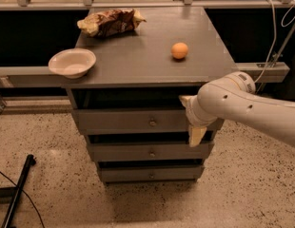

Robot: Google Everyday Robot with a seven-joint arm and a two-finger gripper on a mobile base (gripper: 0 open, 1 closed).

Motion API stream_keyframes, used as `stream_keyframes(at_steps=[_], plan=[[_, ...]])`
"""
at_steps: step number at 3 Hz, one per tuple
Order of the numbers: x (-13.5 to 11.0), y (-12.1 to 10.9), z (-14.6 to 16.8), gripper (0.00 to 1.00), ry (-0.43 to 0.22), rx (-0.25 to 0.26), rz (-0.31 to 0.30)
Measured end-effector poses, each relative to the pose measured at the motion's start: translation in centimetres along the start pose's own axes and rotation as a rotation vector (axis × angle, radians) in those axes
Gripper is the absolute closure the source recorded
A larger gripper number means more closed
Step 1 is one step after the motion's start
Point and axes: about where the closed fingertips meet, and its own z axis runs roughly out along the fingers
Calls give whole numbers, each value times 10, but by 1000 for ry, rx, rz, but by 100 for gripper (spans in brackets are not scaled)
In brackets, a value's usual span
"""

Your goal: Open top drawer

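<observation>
- Standing mid-frame: table [138,61], 3 drawers stacked under it.
- Arm [252,106] comes in from right, wrist turned toward drawer fronts.
- Top drawer [114,121]: uppermost, not pulled out, long axis L-R.
- End effector [191,120]: at its right end; open.
- Knob [152,122]: left of end effector, approx same height.

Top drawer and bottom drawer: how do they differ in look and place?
The top drawer has a wider, taller front than the bottom drawer. The top drawer sits just under the tabletop; the bottom drawer is lowest. The open claw is at the top drawer's right end, well above the bottom drawer. Both are grey with a small round centre knob.
</observation>
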Motion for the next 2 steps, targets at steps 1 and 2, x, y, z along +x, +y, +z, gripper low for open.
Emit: stream_keyframes(at_steps=[1,2], plan=[[2,-20,29,0,-38,-10,27],[3,-32,51,0,-74,-34,71]])
